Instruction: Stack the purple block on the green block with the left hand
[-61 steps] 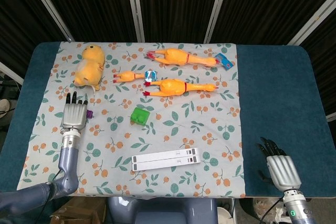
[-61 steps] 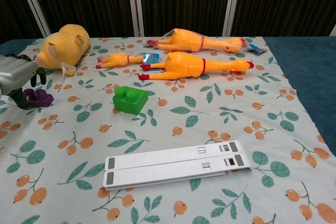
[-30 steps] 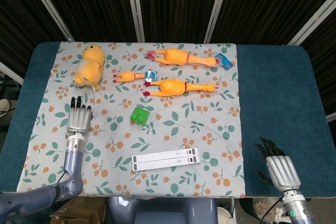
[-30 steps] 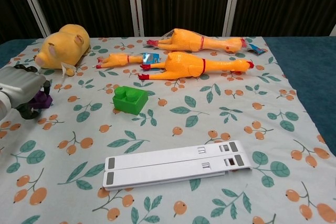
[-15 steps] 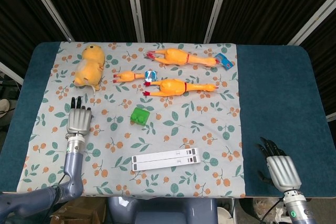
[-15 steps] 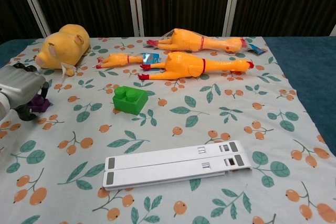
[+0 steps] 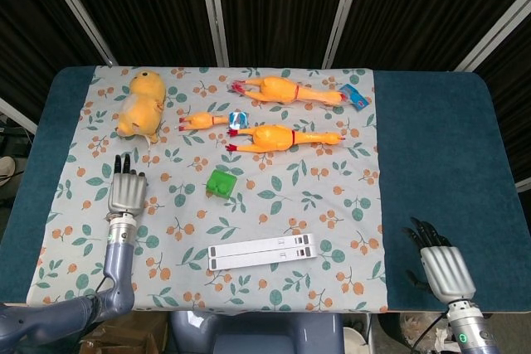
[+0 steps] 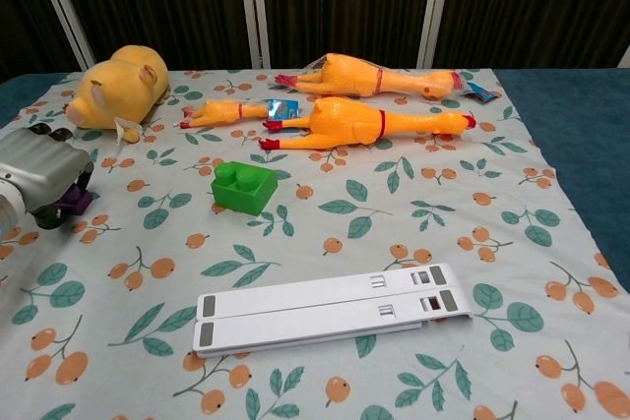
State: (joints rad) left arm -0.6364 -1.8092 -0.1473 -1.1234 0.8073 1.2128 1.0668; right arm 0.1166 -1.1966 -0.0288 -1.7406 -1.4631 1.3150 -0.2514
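Purple plastic shows only as a sliver: the purple block (image 8: 75,203) peeks out from under the left hand (image 8: 39,172) in the chest view, well to the left of the green block (image 8: 242,188), and from the head view it is hidden altogether beneath the hand's back. The left hand (image 7: 127,191) lies over it with its fingers (image 7: 124,163) extended forward, and whether the thumb or any finger underneath has actually closed on the block I cannot tell; the block looks to sit on the cloth (image 8: 325,233) rather than clear of it. That uncertainty is the main risk: if the hand rises with only a partial pinch, the block could slip out or be flicked further from the green block, toward the plush pig (image 8: 110,86) that sits behind and to the left of it. A second risk is at the stack itself, since the green block is small and light, so a purple block brought in low or tilted would likely shove it across the cloth instead of seating on its studs. The cloth may also drag or wrinkle under a sweeping hand. The white folded stand (image 8: 330,308) lies nearer the camera than the green block, out of the likely path. The right hand (image 7: 445,268) rests far off at the table's near corner, fingers loosely apart, holding nothing.
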